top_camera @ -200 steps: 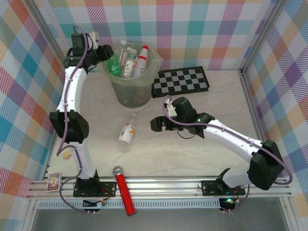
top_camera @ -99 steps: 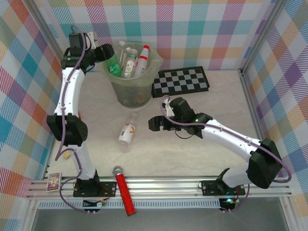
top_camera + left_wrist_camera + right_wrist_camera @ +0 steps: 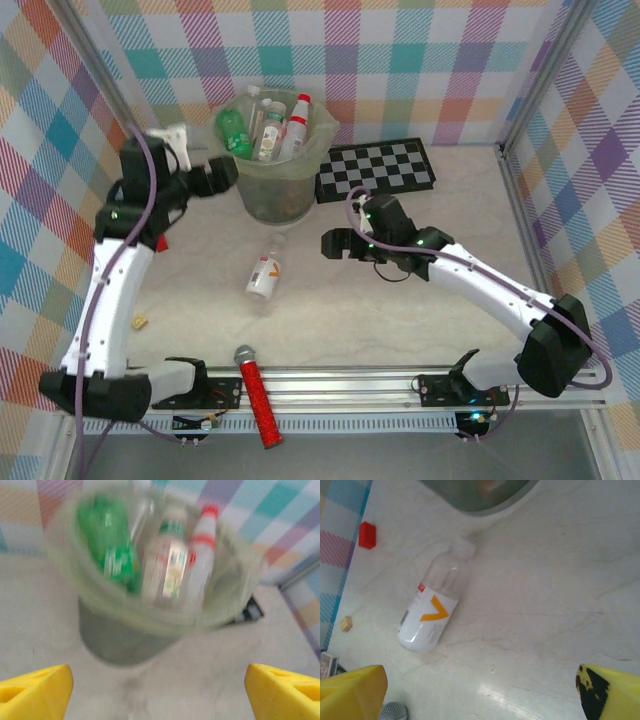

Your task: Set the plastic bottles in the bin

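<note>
While the left tool [image 3: 228,175] hangs spread and empty at the bin's [image 3: 272,198] 9 o'clock, we note several bottles [image 3: 262,128] leaning inside. One bottle [image 3: 264,276] lies on the bench [image 3: 420,320] at the bin's 6 o'clock. The right tool [image 3: 330,244], jaws wide, faces it.

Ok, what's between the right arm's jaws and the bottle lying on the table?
Nothing: bare tabletop all the way to the bottle, seen in the top external and right wrist views.
</note>
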Controlling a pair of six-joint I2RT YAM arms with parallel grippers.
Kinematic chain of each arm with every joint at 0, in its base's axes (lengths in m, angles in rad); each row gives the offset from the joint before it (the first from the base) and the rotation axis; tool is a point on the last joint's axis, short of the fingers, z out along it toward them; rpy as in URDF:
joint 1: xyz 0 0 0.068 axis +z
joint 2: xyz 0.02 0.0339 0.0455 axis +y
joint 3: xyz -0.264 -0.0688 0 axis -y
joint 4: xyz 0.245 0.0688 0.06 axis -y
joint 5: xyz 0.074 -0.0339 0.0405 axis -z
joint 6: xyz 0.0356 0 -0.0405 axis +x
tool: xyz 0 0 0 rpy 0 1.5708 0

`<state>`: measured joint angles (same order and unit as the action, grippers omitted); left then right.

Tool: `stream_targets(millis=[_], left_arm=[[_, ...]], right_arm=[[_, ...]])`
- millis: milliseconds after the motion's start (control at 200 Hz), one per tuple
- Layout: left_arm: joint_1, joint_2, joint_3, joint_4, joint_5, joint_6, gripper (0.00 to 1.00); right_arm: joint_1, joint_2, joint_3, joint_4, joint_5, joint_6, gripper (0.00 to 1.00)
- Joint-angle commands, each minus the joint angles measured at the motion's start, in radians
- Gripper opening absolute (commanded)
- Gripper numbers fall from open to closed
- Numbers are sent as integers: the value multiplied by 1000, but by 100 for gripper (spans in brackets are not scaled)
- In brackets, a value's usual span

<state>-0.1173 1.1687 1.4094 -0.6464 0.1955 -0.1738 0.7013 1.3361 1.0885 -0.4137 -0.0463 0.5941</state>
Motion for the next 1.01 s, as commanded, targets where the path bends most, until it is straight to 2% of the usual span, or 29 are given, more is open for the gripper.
stream_targets(millis=[0,155,305,410,710,850,1000], left_arm=[[-27,-112,-173,-67,-46,-54,91],[-93,-164,-354,-129,-42,-94,98],[-186,-134,-522,-8,-50,-143,100],[-226,-56,-578,117,-54,-163,100],[-277,214,-593,287,-97,-116,100],[-291,285,-592,313,-127,-112,95],[-303,306,-605,315,-155,-120,83]], right_arm=[[-40,-57,-5,-47,28,19,98],[-81,-75,-24,-63,20,5,99],[-92,-63,-32,-72,18,8,99],[-91,-55,-38,-63,-2,18,99],[-92,-53,-53,-89,4,13,99],[-93,-48,-56,-92,6,14,99],[-93,-46,-62,-88,7,15,99]])
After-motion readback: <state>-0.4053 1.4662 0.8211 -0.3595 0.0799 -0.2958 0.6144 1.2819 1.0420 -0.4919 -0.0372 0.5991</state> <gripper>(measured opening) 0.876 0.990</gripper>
